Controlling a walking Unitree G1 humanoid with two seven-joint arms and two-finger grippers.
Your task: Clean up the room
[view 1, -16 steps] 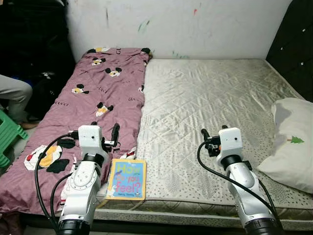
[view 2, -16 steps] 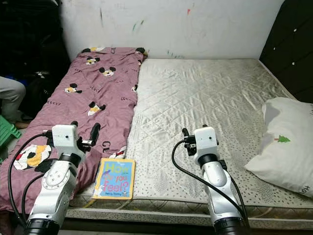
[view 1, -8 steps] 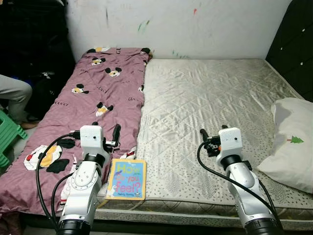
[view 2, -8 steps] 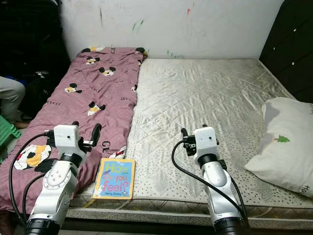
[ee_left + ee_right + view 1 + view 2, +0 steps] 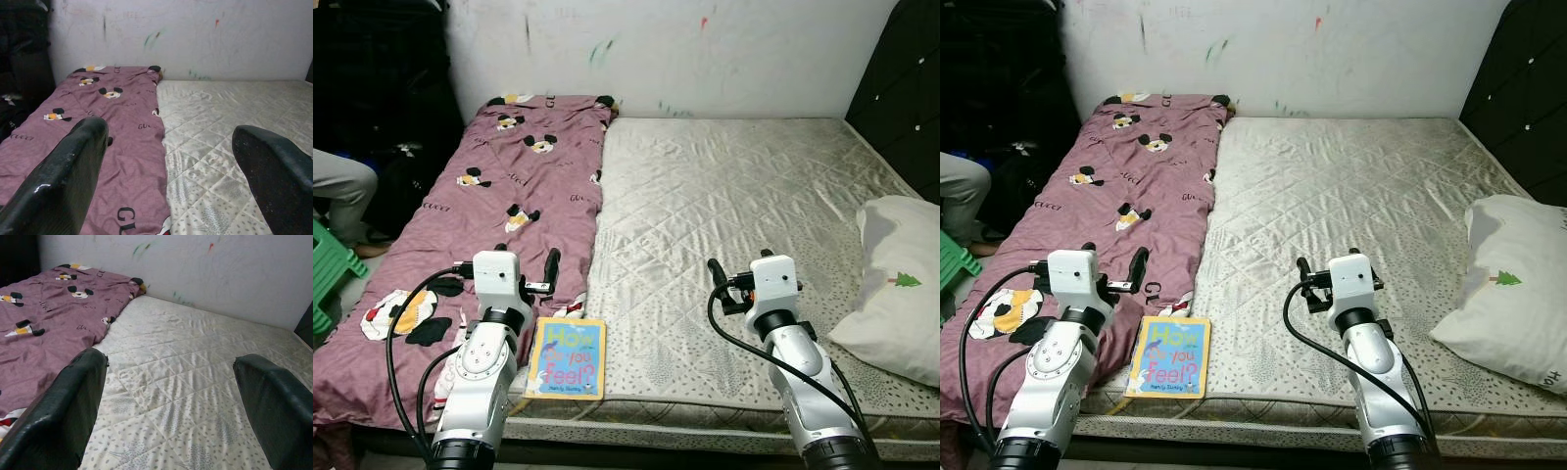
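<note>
Your book [image 5: 567,358] lies flat, cover up, at the near edge of the bed [image 5: 744,186], on the pale mattress just beside the hem of the maroon blanket [image 5: 499,196]. It looks like a thin, stiff board book: light, rigid, with a glossy cover that may slide under the pads. Since it lies flush on soft quilting, you probably cannot get a finger under the middle; take it by the near edge, which sits almost at the mattress border, or press into the padding and pinch across a short side.

Your left claw [image 5: 524,269] hovers over the blanket just behind the book, fingers spread wide and holding nothing. Your right claw [image 5: 736,279] hangs over the bare mattress, well apart from the book, likewise spread and empty.

The middle of the mattress is open. A white pillow [image 5: 896,284] sits at the right edge near the dark headboard [image 5: 906,88]. To the left, a person's knee [image 5: 342,186] and a green stool [image 5: 331,274] stand close to the bed, so swing wide there with care.
</note>
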